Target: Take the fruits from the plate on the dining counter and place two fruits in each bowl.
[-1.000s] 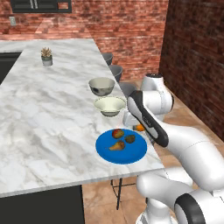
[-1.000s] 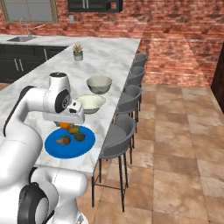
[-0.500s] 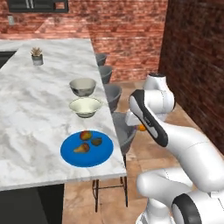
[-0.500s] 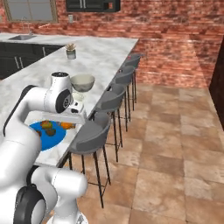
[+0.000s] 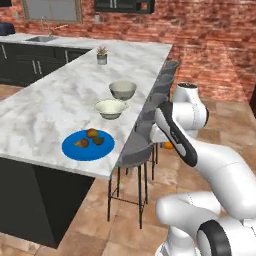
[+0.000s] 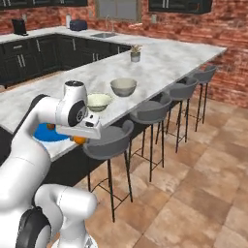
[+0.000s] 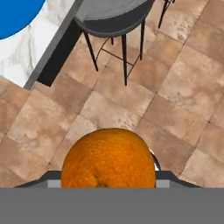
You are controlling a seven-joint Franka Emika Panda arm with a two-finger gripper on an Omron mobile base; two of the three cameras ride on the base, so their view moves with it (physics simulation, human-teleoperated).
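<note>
Orange [image 7: 108, 158] pinched between the jaws, round, so no long axis to mind. Carried off the counter altogether: hangs over the tiled floor [image 7: 183, 78], outside the long stool-side edge, with a grey stool [image 7: 111, 17] below and beyond. Seen in the left base view as an orange spot [image 5: 169, 145] tucked under the forearm; in the right base view peeping out beneath the gripper [image 6: 80, 139], just off the counter [image 6: 160, 65] edge.

Whole coming move hangs on one relation: bowls lie back across that edge, further along the counter than the plate. From the gripper, nearest thing on the marble is the blue plate [image 5: 70, 149], close to the stool-side edge near the counter's near end. Three fruits left on it: a red-yellow one [image 5: 92, 133], a dark one [image 5: 98, 140], a tan one [image 5: 82, 143], bunched together near the plate's middle.

Next along, the cream bowl [image 5: 111, 108], well apart from the plate, also near the stool-side edge. Beyond it the grey bowl [image 5: 122, 89], close beside the cream one, towards the middle of the counter's length. Both look empty, though insides too small to be sure. Far off, a potted plant [image 5: 102, 54] by the far end.

Judged: first fruit in transit, none bowled yet. Calls for a swing inward over the edge and further along, cream bowl being the nearer target.
</note>
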